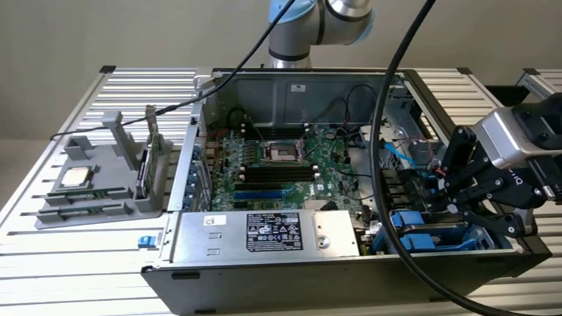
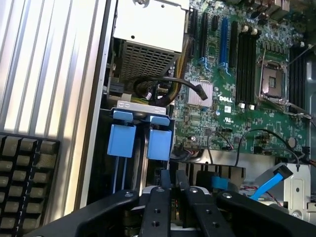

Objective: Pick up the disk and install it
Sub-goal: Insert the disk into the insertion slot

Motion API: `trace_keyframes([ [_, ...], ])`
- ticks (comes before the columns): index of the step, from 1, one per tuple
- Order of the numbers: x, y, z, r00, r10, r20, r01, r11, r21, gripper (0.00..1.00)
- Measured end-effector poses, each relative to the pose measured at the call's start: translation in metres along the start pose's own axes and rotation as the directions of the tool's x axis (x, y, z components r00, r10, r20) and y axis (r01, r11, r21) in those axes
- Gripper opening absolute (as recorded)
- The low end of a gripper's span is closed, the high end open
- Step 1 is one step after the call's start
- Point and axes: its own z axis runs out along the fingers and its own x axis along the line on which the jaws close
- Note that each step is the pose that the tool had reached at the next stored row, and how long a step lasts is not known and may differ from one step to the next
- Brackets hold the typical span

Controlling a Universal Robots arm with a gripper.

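Fingers (image 1: pixel 457 197) sit nearly closed in the exterior view, hovering at the drive bay end of the open computer case (image 1: pixel 263 85), toward that view's right. Whether they pinch anything we cannot tell. Blue carrier frames (image 1: pixel 430 234) lie just below them in the bay. In the wrist view, our fingers (image 2: pixel 173 180) stand close together, pointing down into the bay beside the motherboard (image 2: pixel 237 74), with two blue carrier tabs (image 2: pixel 140 140) just beyond. We judge the disk (image 2: pixel 148 106) already lies there, long axis running away from us.
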Motion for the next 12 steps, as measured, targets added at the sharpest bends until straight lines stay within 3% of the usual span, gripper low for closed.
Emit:
trace_keyframes([
  [4,-0.0031,-0.0004,0.0002,0.9996,0.006,-0.0288,-0.007,1.0,-0.0026,0.17],
  [12,-0.0085,-0.0002,-0.0032,0.9983,0.018,-0.0553,-0.018,0.9998,-0.004,0.17],
])
